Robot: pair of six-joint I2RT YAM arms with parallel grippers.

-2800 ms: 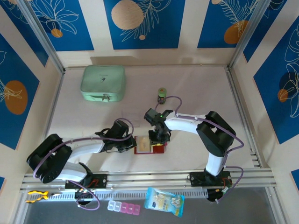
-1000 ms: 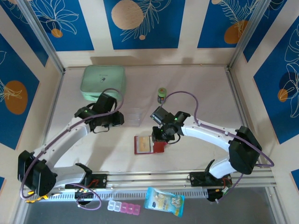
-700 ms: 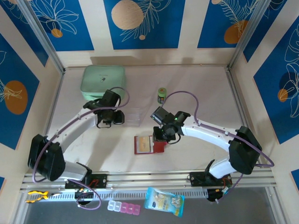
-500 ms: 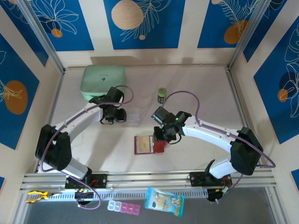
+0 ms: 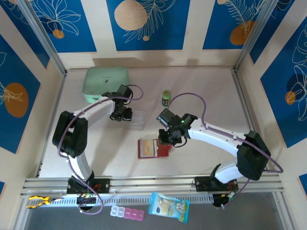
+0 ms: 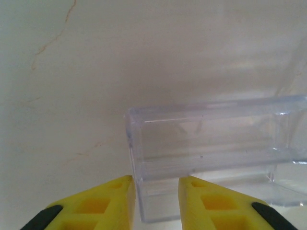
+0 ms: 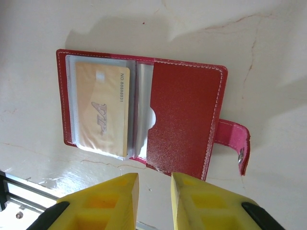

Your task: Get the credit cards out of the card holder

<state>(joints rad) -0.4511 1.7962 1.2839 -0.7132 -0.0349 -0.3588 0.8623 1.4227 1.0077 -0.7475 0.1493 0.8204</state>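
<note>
The dark-red card holder [image 5: 162,149] [image 7: 184,112] lies open on the table, its snap tab [image 7: 232,143] to the right. A tan-orange credit card [image 7: 102,111] [image 5: 147,149] sits inside its clear sleeve on the left page. My right gripper [image 7: 154,187] [image 5: 168,139] hovers open just off the holder's near edge, nothing between its fingers. My left gripper [image 6: 156,184] [image 5: 125,116] is open at the clear plastic tray [image 6: 211,153] [image 5: 138,119], its fingers either side of the tray's left end corner.
A mint-green zip case [image 5: 106,85] lies at the back left, close behind the left arm. A small green jar [image 5: 166,97] stands behind the right gripper. A blue packet [image 5: 168,207], a pill box [image 5: 127,212] and a yellow tool [image 5: 38,201] lie beyond the near rail.
The left arm left the card holder's side, swung to the back and slid right up to the clear tray. The right gripper drew back slightly from the holder, which stayed open.
</note>
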